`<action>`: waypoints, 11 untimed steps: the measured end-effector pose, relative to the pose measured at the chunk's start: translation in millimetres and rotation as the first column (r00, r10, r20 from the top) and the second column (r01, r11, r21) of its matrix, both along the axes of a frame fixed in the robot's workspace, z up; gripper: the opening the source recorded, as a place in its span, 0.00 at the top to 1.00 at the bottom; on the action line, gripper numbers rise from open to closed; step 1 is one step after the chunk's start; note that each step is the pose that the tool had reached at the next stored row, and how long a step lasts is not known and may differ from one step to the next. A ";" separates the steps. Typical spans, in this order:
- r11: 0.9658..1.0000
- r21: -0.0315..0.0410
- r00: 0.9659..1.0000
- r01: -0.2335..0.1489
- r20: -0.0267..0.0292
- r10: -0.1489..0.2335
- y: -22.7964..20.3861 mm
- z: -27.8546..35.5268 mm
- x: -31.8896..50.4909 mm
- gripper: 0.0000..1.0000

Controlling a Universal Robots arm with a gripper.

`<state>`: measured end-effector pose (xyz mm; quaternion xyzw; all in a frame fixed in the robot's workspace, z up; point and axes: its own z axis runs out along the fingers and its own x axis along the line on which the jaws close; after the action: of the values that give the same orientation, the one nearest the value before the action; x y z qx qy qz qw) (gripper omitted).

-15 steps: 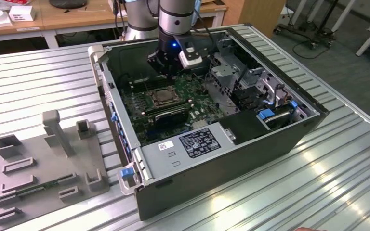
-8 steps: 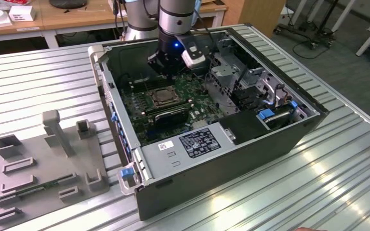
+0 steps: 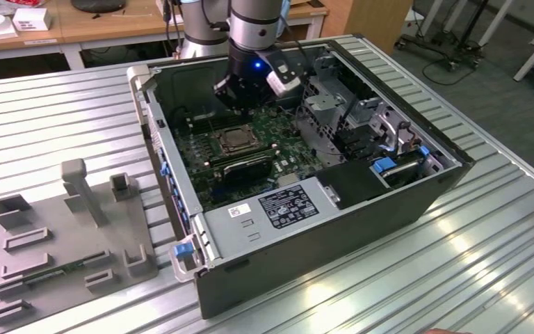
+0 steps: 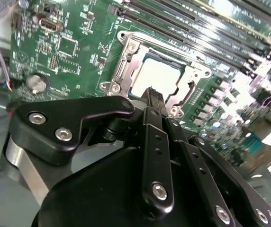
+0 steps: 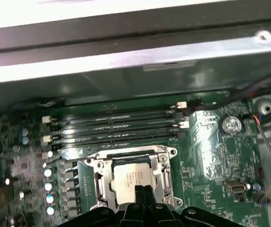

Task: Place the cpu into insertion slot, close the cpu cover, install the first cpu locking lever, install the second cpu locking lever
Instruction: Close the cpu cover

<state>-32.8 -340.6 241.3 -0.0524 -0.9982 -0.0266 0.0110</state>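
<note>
Holding fixture (image 3: 63, 240): grey moulded plate with upright posts, lying on the ribbed metal table (image 3: 489, 264) at 8 o'clock in the exterior view.
computer case (image 3: 341, 229): black tower on its side with the open face up, mid-scene, just beside the fixture on its 3 o'clock side.
motherboard (image 3: 281, 125): green, flat on the case floor.
insertion slot (image 3: 234, 141): square socket on the board, toward 10 o'clock of the case's middle in the exterior view.
cpu (image 5: 130, 177) (image 4: 159, 78): seated in the insertion slot, silvery top up.
cpu cover (image 5: 163, 177) (image 4: 126, 66): metal frame lying down flat around the cpu, the chip showing through its cut-out.
memory slots (image 5: 112, 127): long dark parallel rows just beside the socket.
gripper (image 3: 234, 104) (image 5: 142, 191) (image 4: 152, 97): hangs from the silver arm (image 3: 253, 21) at 12 o'clock of the socket in the exterior view. The fingers are drawn narrow, tips together, with nothing between them. In both wrist views the tips sit over one edge of the cpu; contact cannot be told.
coin cell (image 5: 231, 124): round, silver, on the board well apart from the socket.
drive cage (image 3: 397, 167): metal bays with blue tabs at 3 o'clock inside the case.
</note>
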 end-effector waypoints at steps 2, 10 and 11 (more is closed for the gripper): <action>0.999 -0.001 0.999 -0.036 0.000 0.036 0.0 -0.1 0.0 0.89; 0.987 -0.005 0.987 -0.158 0.000 0.158 0.0 -0.2 0.0 0.89; 0.987 -0.005 0.987 -0.158 0.000 0.158 0.0 -0.2 0.0 0.89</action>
<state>-32.8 -340.7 241.1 0.0268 -0.9993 -0.0233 0.0130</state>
